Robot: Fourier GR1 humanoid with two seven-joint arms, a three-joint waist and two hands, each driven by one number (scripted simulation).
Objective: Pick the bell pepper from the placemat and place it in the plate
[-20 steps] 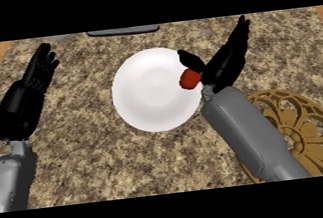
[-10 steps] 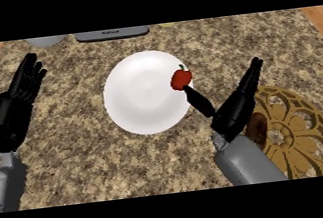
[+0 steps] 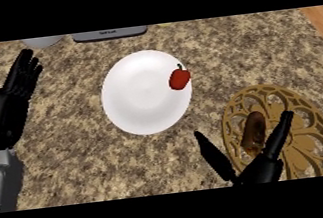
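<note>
A small red bell pepper [image 3: 179,78] lies on the right rim of the white plate [image 3: 137,96] in the middle of the speckled counter. No hand touches it. My right hand [image 3: 260,166] shows at the lower edge, well below the plate, open with thumb and fingers spread, partly over the left rim of the round golden openwork placemat [image 3: 300,123]. A brown object [image 3: 254,130] lies on that placemat. My left hand [image 3: 11,100] rests open at the left edge, fingers up.
A grey appliance [image 3: 109,34] and a white bowl-like object [image 3: 42,42] stand at the counter's far edge. Wooden floor shows past the counter's left and right sides.
My right hand opened off the bell pepper, leaving it on the plate's right rim, and drew back down toward the lower edge beside the placemat. The view shifted slightly.
</note>
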